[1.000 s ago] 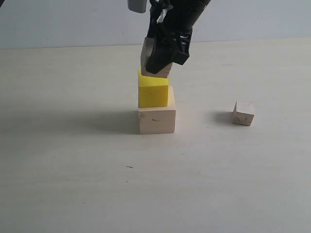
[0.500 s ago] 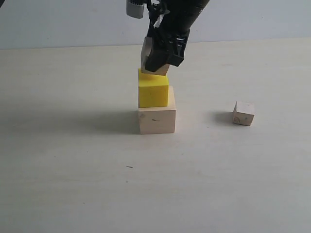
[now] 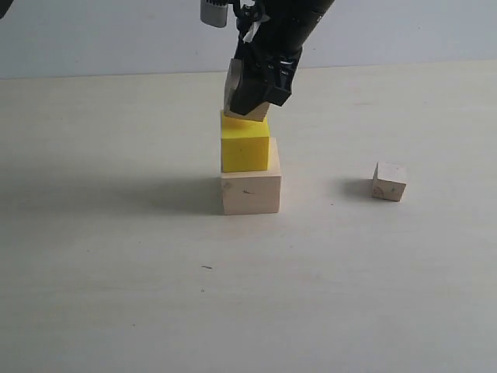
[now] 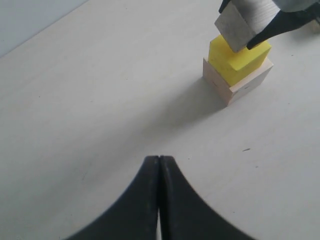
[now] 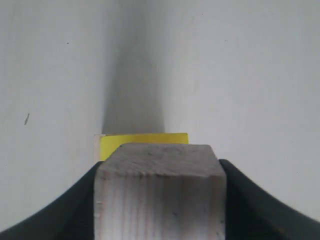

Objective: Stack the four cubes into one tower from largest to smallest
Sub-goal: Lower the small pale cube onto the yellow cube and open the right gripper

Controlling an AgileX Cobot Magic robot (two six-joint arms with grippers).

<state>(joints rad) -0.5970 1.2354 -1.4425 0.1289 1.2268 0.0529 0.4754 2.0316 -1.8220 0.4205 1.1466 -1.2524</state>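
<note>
The large pale wood cube (image 3: 250, 193) sits on the table with the bright yellow cube (image 3: 245, 145) on top of it. My right gripper (image 3: 253, 97) is shut on the smaller pale wood cube (image 3: 232, 84), holding it slightly tilted just over the yellow cube's top; whether they touch I cannot tell. From the right wrist, that wood cube (image 5: 159, 195) fills the space between the fingers (image 5: 250, 200), with the yellow cube (image 5: 142, 139) showing behind it. The smallest wood cube (image 3: 389, 181) lies alone on the table to the right. My left gripper (image 4: 159, 159) is shut and holds nothing, well away from the stack (image 4: 239, 61).
A pale tabletop (image 3: 116, 272) spreads around the stack, ending at a light blue-grey wall (image 3: 93, 35) behind it. A small dark speck (image 3: 206, 267) marks the table in front of the stack.
My right gripper, holding the smaller wood cube, has come down slightly toward the yellow cube. The stack, the smallest cube and the left gripper have not moved.
</note>
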